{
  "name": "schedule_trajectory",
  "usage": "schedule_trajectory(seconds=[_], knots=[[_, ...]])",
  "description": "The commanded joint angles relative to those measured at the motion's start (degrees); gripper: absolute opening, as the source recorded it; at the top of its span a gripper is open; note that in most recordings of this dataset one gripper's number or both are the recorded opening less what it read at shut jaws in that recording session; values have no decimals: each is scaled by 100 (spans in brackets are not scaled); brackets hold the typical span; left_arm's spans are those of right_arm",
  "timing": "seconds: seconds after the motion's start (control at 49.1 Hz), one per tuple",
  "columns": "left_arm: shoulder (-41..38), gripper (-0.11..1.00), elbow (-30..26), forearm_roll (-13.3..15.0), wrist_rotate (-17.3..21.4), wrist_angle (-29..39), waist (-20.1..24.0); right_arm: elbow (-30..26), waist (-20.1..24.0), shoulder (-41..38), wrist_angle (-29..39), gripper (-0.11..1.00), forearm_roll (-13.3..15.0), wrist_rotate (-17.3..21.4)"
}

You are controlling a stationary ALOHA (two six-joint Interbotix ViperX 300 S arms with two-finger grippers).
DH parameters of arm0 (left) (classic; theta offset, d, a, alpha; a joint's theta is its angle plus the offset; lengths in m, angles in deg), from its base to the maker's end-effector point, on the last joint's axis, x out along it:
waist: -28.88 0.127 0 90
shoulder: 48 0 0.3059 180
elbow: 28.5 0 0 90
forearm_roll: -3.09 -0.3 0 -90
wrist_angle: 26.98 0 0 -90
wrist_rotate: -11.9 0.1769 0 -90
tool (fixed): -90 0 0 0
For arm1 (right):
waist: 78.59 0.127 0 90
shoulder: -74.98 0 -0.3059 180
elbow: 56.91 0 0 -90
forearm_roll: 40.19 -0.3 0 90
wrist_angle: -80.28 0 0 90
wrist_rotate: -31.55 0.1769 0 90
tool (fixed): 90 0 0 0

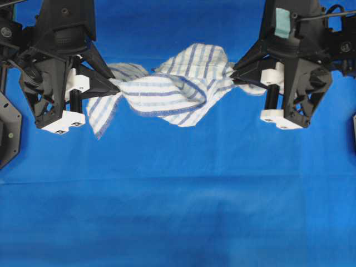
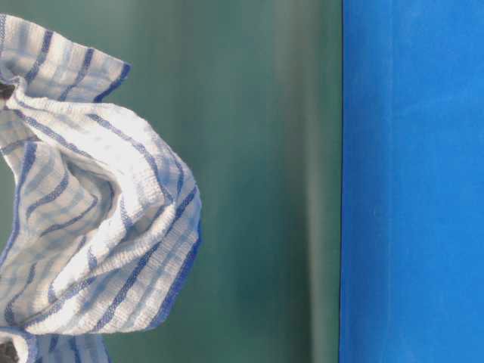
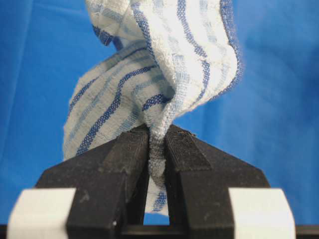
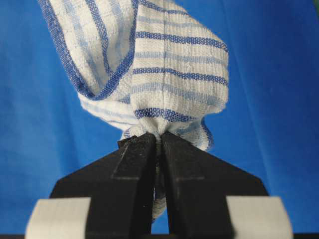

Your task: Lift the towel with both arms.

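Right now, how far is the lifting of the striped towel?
Done: the left gripper and the right gripper are each shut on one end of the white, blue-striped cloth towel. In hand: it hangs bunched between them, apparently clear of the blue table cloth. Left: at most, raising it higher.

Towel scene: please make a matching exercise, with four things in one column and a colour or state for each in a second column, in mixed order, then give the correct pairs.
Things:
1. towel
2. left gripper
3. table cloth
4. patch on the right arm

Colours or states:
A. plain blue
B. teal
C. shut on one end of the towel
D. white with blue stripes, twisted, hanging between both grippers

Pairs: 1-D, 2-C, 3-A, 4-B. The right gripper is shut on the other end.
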Motion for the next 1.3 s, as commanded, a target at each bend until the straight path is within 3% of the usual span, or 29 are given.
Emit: schedule_trajectory(seconds=[0.0, 0.611, 0.693, 0.754, 0.856, 0.958, 1.019, 1.284], knots=[[35, 5, -149, -18, 9, -35, -18, -141, 18, 105, -18, 6, 18, -18], [53, 5, -132, -18, 220, -176, -62, -132, 18, 105, -26, 7, 26, -9], [62, 6, -114, -9, 229, -255, -62, -123, 18, 105, -26, 26, 62, -9], [79, 16, -105, -9, 229, -272, -62, -123, 18, 97, -26, 44, 105, -18], [114, 45, -88, -9, 272, -299, -62, -123, 18, 105, -9, 68, 202, -9], [158, 75, -44, -9, 281, -299, -62, -123, 18, 105, 0, 66, 255, -9], [176, 87, -18, -9, 272, -299, -62, -114, 18, 105, 0, 66, 264, -9], [97, 89, 281, 0, 220, -492, -105, 88, 105, -18, -62, 66, 255, 53]])
